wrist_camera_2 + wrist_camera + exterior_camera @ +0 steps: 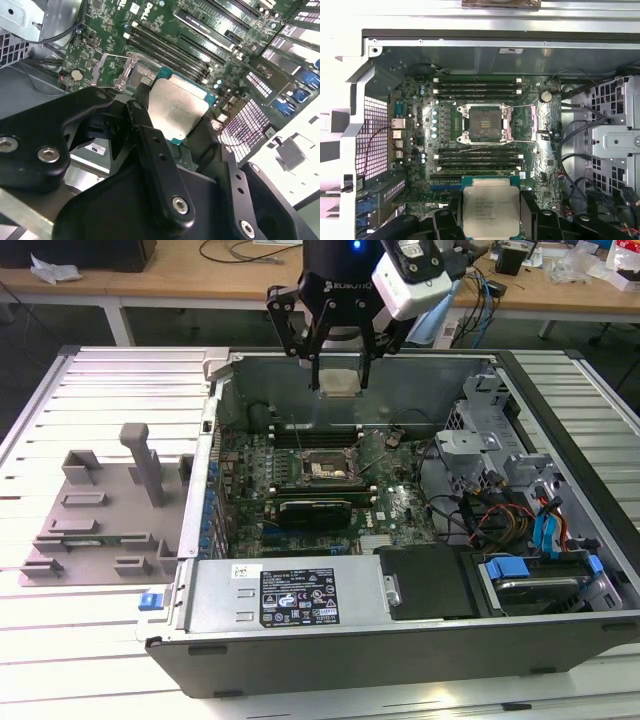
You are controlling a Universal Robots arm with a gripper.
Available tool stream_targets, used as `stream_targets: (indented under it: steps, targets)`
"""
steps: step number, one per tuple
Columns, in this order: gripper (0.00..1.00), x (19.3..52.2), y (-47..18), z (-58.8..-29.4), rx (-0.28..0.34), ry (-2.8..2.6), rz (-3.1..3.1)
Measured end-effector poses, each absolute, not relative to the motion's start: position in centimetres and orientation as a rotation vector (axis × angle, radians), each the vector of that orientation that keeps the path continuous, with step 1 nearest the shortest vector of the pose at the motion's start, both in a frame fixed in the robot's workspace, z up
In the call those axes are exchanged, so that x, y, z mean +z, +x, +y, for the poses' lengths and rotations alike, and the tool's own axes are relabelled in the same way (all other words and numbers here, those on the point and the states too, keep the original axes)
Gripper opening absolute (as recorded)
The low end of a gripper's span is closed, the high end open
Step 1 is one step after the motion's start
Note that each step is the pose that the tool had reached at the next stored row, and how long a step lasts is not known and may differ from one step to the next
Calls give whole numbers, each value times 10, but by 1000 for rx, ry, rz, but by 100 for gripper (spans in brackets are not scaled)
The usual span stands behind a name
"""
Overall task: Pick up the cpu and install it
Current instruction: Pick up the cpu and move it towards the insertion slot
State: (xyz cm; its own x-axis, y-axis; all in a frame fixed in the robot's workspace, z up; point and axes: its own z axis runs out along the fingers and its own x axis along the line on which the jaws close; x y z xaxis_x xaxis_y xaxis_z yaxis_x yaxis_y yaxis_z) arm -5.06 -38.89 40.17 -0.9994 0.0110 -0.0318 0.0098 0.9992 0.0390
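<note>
Currently aloft: cpu [338, 380] pinched in the gripper [339, 387] above the open computer case [400, 660].
From the exterior view's left: grey tray [90, 540] with upright posts on the slatted table [60, 660], well apart from the arm; then the case, motherboard [400, 505] exposed, socket [325, 468] below the chip and apart from it; cables and a drive cage [540, 530] with blue latches at the right. First wrist view: socket frame open, pin bed bare, metal load plate [532, 122] folded beside it. Fingers [530, 215] narrowed to the chip's width, clamped on two opposite edges. Cpu held flat, silvery top facing up, edges square with the socket frame; near-square, so no long axis to tell.
</note>
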Motion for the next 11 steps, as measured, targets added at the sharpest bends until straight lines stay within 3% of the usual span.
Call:
stream_targets:
  steps: [11]
  targets:
    - [55, 389, -34, -389, 60, 16, 3109]
